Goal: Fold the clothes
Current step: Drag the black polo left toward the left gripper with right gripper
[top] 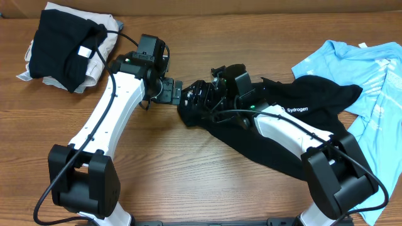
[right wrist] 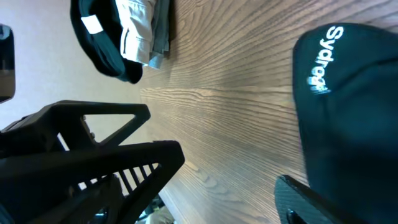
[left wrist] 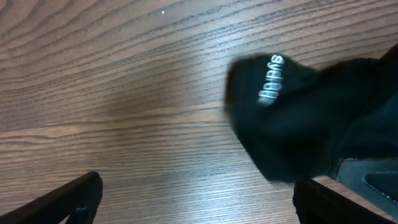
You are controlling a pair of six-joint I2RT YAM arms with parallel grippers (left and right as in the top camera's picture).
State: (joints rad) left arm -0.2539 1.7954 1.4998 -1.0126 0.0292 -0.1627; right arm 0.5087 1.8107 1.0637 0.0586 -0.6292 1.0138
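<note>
Well, both my pincers sit at one end of the black T-shirt (top: 314,100), which lies crumpled on the wooden table (top: 207,182). My left pincer (left wrist: 196,186) has its fingers spread wide with bare wood between them. A bunched fold of the black T-shirt, white letters on it, lies against one finger (left wrist: 329,202) and is not gripped. My right pincer (right wrist: 231,169) is spread apart too: wood grain fills the gap, and the shirt's lettered fold lies over towards one side, unclamped.

From overhead the two pincers are just beside each other at the shirt's bunched edge, and my right arm (top: 282,122) lies across the black T-shirt, with the white chest lettering (top: 298,110) showing beside it. At the shirt's opposite end a light blue T-shirt (top: 370,69) with white print touches it, the black hem overlapping the blue. Well apart from the black T-shirt, beyond my left pincer, sits a heap of clothes (top: 69,50): a black garment with a white tag on top of pale ones.
</note>
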